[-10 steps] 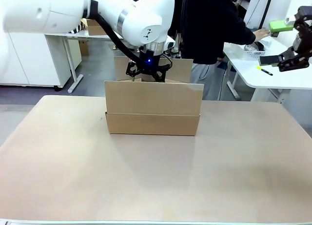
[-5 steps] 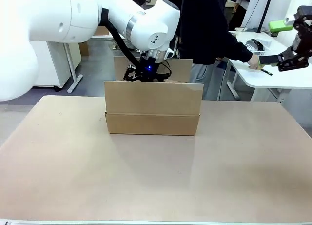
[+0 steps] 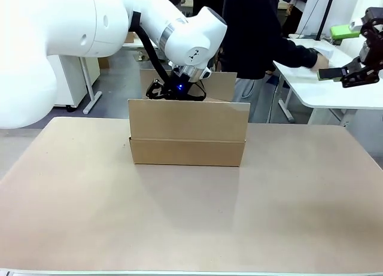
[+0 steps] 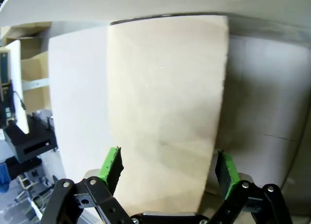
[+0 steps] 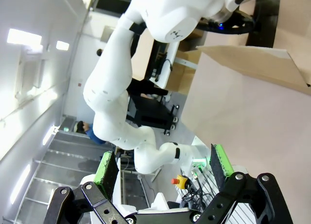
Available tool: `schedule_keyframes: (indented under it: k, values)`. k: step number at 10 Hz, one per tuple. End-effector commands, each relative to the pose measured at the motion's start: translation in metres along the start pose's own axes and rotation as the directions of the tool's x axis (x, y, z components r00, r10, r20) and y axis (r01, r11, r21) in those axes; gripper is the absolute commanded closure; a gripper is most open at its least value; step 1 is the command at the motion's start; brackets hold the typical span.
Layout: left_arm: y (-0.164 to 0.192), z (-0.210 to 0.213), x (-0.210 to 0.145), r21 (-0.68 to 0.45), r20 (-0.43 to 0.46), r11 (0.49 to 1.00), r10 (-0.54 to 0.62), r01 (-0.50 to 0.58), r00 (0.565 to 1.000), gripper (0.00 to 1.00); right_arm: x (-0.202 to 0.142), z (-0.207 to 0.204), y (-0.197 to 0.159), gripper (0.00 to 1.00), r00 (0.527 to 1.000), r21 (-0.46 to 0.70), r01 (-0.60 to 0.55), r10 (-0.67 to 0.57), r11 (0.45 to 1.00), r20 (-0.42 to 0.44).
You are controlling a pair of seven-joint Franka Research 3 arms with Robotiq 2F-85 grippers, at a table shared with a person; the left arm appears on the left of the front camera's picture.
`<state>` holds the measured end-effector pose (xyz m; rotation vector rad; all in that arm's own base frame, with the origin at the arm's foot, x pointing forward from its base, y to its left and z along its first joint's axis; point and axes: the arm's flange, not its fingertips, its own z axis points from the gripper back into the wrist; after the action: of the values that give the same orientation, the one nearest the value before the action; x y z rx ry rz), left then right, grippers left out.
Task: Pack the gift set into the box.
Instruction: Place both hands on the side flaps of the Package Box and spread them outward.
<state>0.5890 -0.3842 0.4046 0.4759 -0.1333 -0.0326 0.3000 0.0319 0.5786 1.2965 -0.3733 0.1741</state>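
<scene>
Box (image 3: 187,141) centre frame on table (image 3: 287,216), flaps up; left gripper (image 4: 167,161) spread wide at its rear, cardboard flap ahead, not clamped; right gripper (image 5: 163,165) wide, empty, upper right of front view.

Bright, even overhead light. The large brown corrugated cardboard box (image 3: 187,141) casts a soft shadow toward 6 o'clock on the beige table (image 3: 191,228). In the right wrist view, white rectangular lamps (image 5: 24,37) glare at 10 o'clock and the edges bend.

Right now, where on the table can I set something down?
The table is bare in front of the box and to either side of it. It is crowded at the top of the box, where the left gripper hangs open by a flap.
</scene>
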Motion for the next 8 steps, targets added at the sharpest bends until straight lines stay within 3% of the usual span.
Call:
schedule_keyframes:
  k: [1, 8]
  values:
    - [-0.004, 0.004, 0.005, 0.106, 0.016, 0.993, 0.044, -0.046, 0.999, 0.0, 0.003, -0.002, 0.0, 0.0, 1.0, 0.026, -0.029, 0.029, 0.999, 0.008]
    - [0.003, 0.014, -0.011, 0.171, 0.002, 0.985, 0.035, -0.035, 0.999, 0.0, 0.003, -0.002, 0.0, 0.0, 1.0, 0.026, -0.029, 0.029, 0.999, 0.008]
